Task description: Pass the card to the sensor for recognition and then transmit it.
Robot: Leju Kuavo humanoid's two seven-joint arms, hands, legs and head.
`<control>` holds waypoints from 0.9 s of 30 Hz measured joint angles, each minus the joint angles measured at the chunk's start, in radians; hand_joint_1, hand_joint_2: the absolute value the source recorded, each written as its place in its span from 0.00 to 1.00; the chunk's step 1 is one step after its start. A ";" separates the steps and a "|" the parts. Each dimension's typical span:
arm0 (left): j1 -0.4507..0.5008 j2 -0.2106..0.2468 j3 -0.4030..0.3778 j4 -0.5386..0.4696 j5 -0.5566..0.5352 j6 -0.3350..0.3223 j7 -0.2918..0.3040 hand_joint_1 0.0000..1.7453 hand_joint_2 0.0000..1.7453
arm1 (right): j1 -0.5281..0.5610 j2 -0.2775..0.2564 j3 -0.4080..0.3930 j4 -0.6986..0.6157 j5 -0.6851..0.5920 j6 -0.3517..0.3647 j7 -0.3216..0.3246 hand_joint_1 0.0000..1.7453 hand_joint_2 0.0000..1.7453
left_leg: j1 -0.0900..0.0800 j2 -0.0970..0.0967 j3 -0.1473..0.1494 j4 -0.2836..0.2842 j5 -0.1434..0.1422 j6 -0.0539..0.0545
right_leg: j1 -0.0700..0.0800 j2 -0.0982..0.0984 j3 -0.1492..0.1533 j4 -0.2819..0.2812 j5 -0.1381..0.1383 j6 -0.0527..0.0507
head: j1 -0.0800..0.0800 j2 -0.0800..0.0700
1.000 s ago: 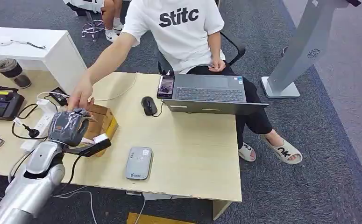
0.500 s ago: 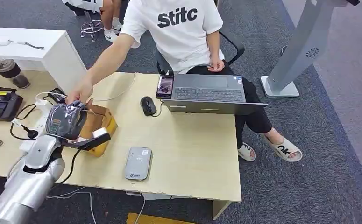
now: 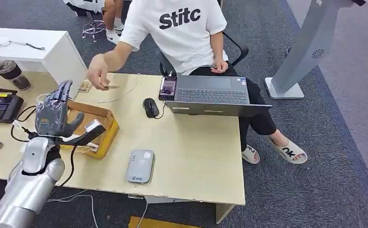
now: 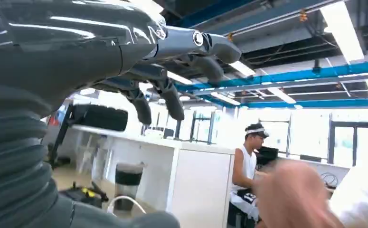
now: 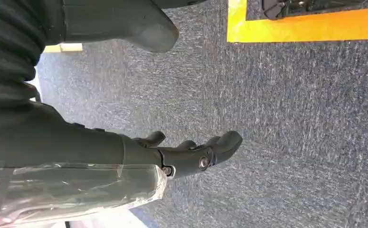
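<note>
One card (image 3: 111, 87), thin, stiff and slick, sits pinched in the person's hand (image 3: 98, 71); we hold our left hand (image 3: 53, 114) open, empty, and should draw it back.

the head view looks forward and steeply down from high up onto the counter (image 3: 196, 156), with the left hand (image 3: 53, 116) in the lower left of the frame. the left wrist view sits close behind that same hand (image 4: 125, 52) and faces up toward ceiling lights. the right wrist view, close behind the right hand (image 5: 182, 154), faces the carpeted floor (image 5: 291, 118).
</note>
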 joint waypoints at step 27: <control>0.376 0.167 0.146 -0.517 0.162 -0.525 0.054 0.00 1.00 | 0.013 0.000 -0.045 0.000 -0.048 -0.017 0.005 0.00 1.00 | 0.000 0.000 -0.001 0.000 0.000 0.000 | 0.000 -0.001 -0.001 0.000 0.000 0.000 | 0.000 0.000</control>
